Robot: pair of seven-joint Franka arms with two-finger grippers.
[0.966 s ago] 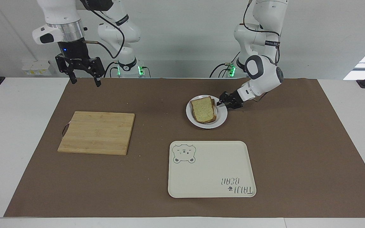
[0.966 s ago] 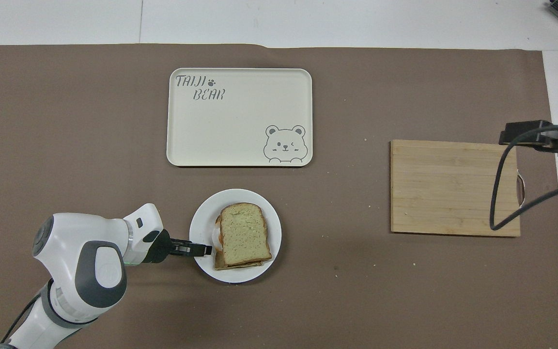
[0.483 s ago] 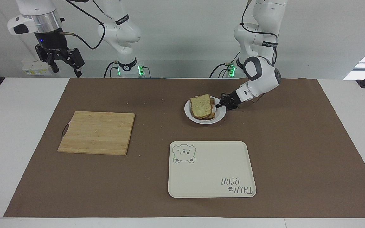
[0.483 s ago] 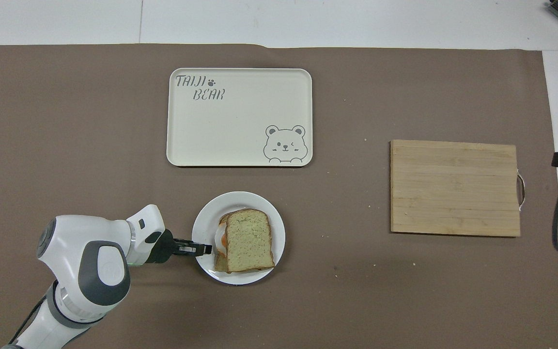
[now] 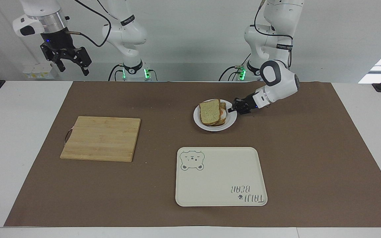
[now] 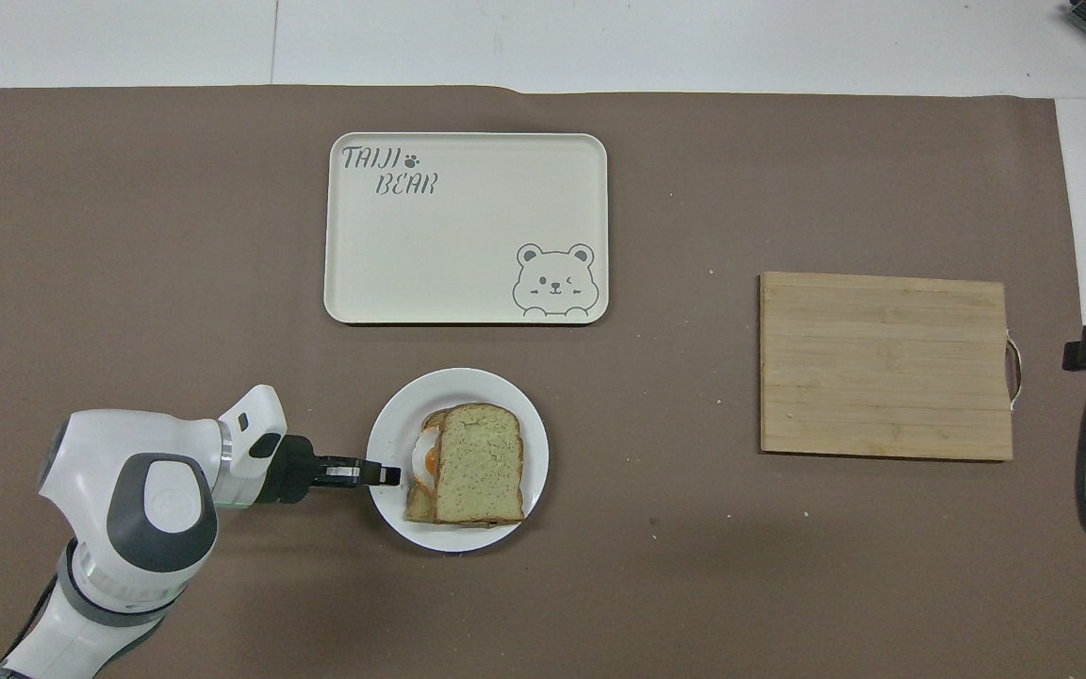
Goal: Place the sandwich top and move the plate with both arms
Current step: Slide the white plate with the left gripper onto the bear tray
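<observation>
The sandwich top (image 5: 210, 111) lies on an egg-bearing slice on the small white plate (image 5: 231, 123), shifted toward the right arm's end so the egg's edge (image 6: 427, 459) shows. In the overhead view the top slice (image 6: 479, 464) sits on the plate (image 6: 468, 382), which is nearer to the robots than the tray. My left gripper (image 5: 232, 109) reaches in low from the left arm's end and is shut on the plate's rim; it also shows in the overhead view (image 6: 386, 472). My right gripper (image 5: 73, 67) hangs open and empty, high over the table's edge at the right arm's end.
A cream tray with a bear drawing (image 5: 220, 177) lies farther from the robots than the plate (image 6: 468, 245). A bamboo cutting board (image 5: 101, 138) lies toward the right arm's end (image 6: 885, 366). A brown mat covers the table.
The left gripper has stayed on the plate's rim, tilted and shifted the plate a little. The top slice slid sideways, uncovering the egg's edge. The right gripper moved outward.
</observation>
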